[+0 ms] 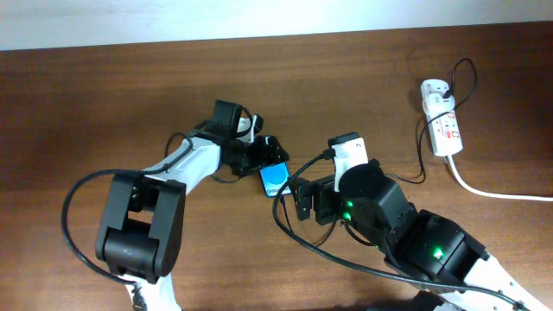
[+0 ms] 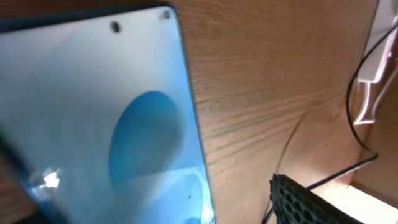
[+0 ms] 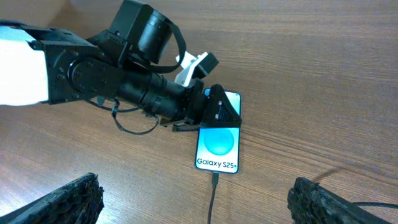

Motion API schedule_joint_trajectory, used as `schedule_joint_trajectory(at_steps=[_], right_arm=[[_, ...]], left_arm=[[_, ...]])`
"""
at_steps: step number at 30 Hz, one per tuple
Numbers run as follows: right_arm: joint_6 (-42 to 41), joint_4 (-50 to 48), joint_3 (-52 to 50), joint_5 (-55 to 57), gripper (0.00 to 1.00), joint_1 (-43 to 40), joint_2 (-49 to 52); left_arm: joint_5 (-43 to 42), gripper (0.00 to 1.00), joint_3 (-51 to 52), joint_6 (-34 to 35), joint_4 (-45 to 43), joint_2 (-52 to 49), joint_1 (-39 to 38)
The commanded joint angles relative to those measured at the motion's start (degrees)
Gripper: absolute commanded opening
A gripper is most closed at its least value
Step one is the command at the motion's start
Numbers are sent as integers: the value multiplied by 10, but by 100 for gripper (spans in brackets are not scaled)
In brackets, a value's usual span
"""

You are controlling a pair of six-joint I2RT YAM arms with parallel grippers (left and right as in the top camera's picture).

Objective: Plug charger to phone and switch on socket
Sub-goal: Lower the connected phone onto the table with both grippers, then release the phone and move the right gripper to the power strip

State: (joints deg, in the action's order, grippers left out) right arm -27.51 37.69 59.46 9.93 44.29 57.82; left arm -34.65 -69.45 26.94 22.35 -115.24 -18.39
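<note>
Phone [image 3: 217,140] flat on table [image 1: 86,86], dead ahead of right gripper [image 3: 194,190], long axis toward it; jaws wide apart. Charger [image 3: 214,179] tip at near edge. Left gripper [image 3: 208,109] over far end, grip unclear.

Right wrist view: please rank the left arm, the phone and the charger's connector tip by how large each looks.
1. the left arm, by far the largest in frame.
2. the phone, though its top end is hidden by the left end effector.
3. the charger connector tip, tiny, at the phone's bottom edge.
</note>
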Motion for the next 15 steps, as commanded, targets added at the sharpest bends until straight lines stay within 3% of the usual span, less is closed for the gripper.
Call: schedule_joint_trajectory(at_steps=[1, 5, 9, 15], right_arm=[[-5, 0, 8, 11, 98, -1, 8], [-5, 1, 8, 16, 98, -1, 12], [-5, 24, 8, 18, 98, -7, 20], [-4, 16, 8, 116, 99, -117, 20]], left_arm=[[90, 91, 23, -7, 40, -32, 7], [105, 100, 22, -25, 51, -31, 15], [178, 99, 13, -26, 109, 8, 64], [290, 99, 13, -44, 137, 232, 129]])
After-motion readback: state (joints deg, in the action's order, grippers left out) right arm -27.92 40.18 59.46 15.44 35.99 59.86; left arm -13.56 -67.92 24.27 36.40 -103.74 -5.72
